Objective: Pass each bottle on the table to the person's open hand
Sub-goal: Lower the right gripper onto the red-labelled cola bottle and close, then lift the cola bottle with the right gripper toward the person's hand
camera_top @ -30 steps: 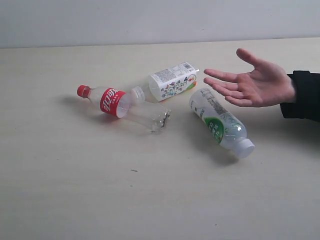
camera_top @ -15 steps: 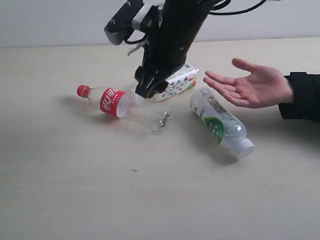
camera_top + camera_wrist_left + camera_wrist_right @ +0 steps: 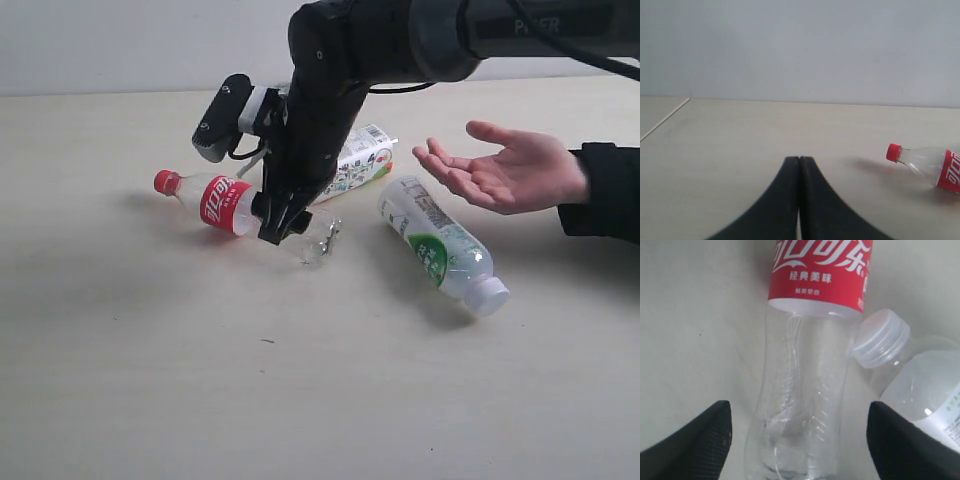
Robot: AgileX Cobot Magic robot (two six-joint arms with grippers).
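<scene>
The red-capped clear bottle with the red label (image 3: 225, 200) lies on the table (image 3: 150, 380). My right gripper (image 3: 280, 225) hangs open just over its clear lower body, one finger on each side (image 3: 799, 410). The bottle's body (image 3: 810, 365) sits between the pads without touching them. Next to it lies the white-capped squarish bottle (image 3: 360, 160), its cap (image 3: 882, 337) close by. The green-labelled bottle (image 3: 440, 245) lies to the right. The person's open hand (image 3: 510, 170) waits palm up at the right. My left gripper (image 3: 799, 159) is shut, empty, and apart from the red-capped bottle (image 3: 925, 165). The yellow-labelled bottle is out of view.
The right arm (image 3: 380, 40) reaches in from the upper right, above the squarish bottle. A black sleeve (image 3: 605, 190) covers the person's wrist at the right edge. The table's far edge meets a pale wall (image 3: 120, 45).
The right arm has come into view from above and dropped down and to the left, onto the red-labelled bottle. The person's hand has shifted slightly. The bottles have not moved.
</scene>
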